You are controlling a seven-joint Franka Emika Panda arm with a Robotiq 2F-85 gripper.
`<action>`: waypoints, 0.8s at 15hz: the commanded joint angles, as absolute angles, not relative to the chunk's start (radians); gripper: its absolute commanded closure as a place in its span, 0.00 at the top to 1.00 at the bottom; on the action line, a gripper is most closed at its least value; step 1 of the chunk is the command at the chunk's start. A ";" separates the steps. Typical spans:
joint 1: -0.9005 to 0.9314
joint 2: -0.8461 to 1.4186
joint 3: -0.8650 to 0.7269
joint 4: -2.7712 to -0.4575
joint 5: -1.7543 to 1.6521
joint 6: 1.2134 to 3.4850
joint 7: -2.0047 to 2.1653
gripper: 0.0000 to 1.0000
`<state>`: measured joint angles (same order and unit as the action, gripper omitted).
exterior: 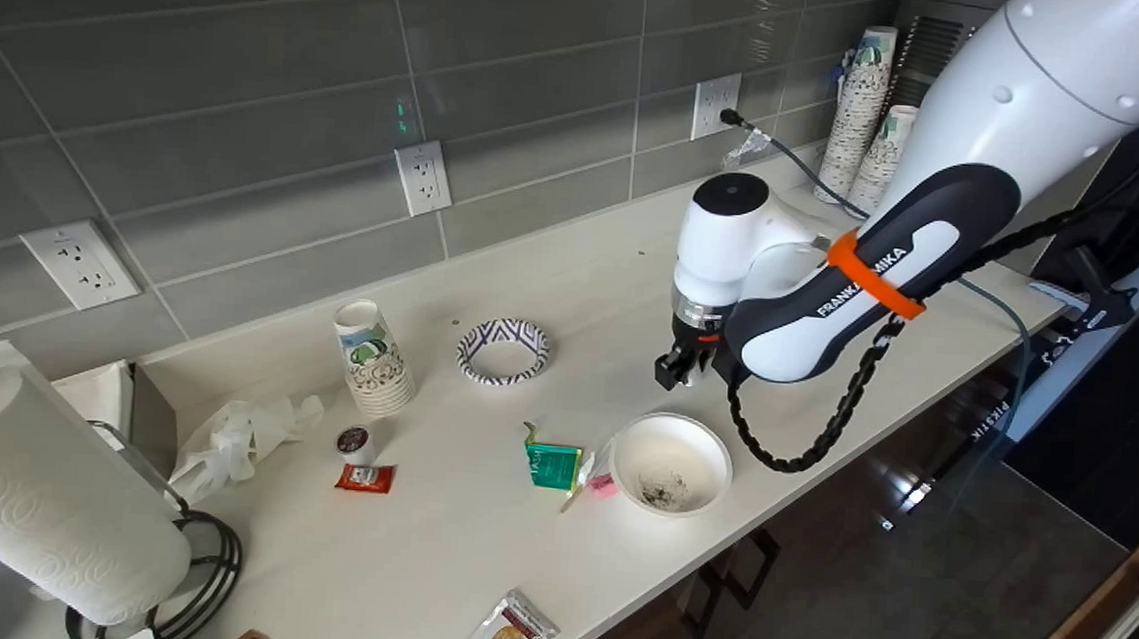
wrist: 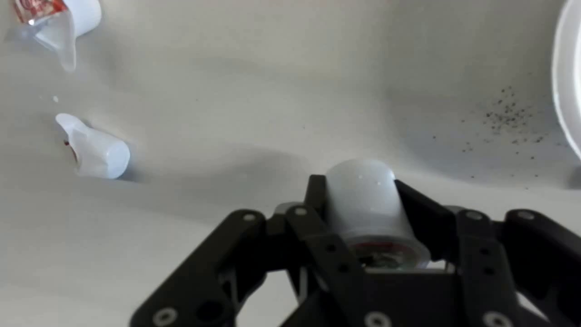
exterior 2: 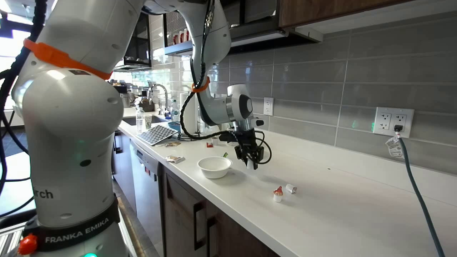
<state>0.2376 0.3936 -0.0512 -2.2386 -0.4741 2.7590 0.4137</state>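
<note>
Over the pale counter (exterior 2: 339, 217), the gripper (wrist: 361, 188) hangs near the white bowl (exterior: 665, 452), apart from it. Fingers (wrist: 426, 218) are clamped on a small white cup (wrist: 368, 206), gripping its sides: base down, printed lid toward the palm. Cup looks clear of the surface in an exterior view. Farther off: standing cup (exterior 2: 277, 197) with crumpled red lid, tipped cup (exterior 2: 290, 189) near it. Dark specks (exterior: 666, 493) inside the bowl.
</note>
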 commanded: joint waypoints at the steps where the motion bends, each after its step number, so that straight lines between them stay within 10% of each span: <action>1: 0.258 0.425 -0.090 -2.283 -0.441 2.855 0.429 0.13; 4: 0.275 0.447 -0.117 -2.298 -0.419 2.887 0.423 0.25; 5: 0.281 0.453 -0.123 -2.299 -0.410 2.886 0.422 0.63; 12: 0.354 0.411 -0.174 -2.274 -0.417 2.817 0.440 0.99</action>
